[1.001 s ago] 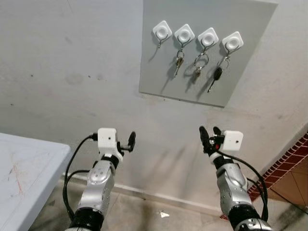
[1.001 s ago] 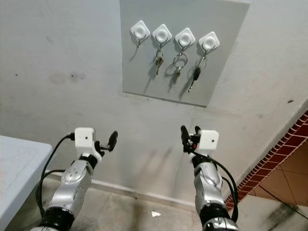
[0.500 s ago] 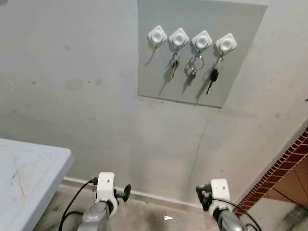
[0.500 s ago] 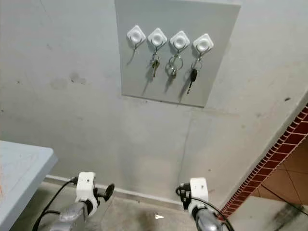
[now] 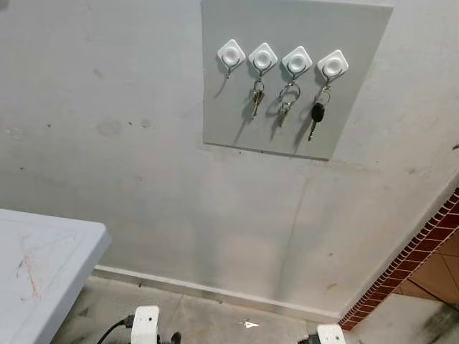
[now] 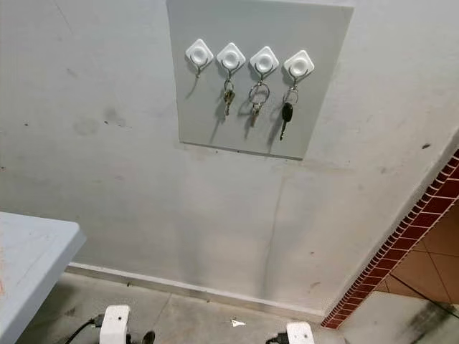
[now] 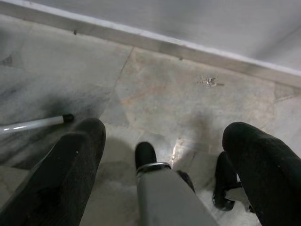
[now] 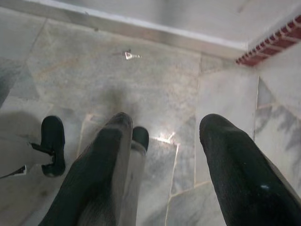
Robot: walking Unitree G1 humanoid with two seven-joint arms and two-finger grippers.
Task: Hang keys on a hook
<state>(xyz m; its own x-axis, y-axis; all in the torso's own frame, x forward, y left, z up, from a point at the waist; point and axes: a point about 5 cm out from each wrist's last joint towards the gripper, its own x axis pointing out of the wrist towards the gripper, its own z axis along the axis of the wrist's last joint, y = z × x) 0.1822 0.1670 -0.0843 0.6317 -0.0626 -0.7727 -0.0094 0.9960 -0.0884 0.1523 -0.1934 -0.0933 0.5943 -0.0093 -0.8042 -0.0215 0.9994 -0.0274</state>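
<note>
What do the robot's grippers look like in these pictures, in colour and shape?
Each gripper has two long, rounded black fingers: left gripper, right gripper. In the head views, a white box-shaped housing tops each wrist, and a black cable runs from the left one.

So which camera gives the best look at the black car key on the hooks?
The two head views, about equally. The black key hangs from the rightmost hook on the grey board, small but sharp and unblocked. Both wrist cameras point down at the stone floor, so they tell you nothing about it.
</note>
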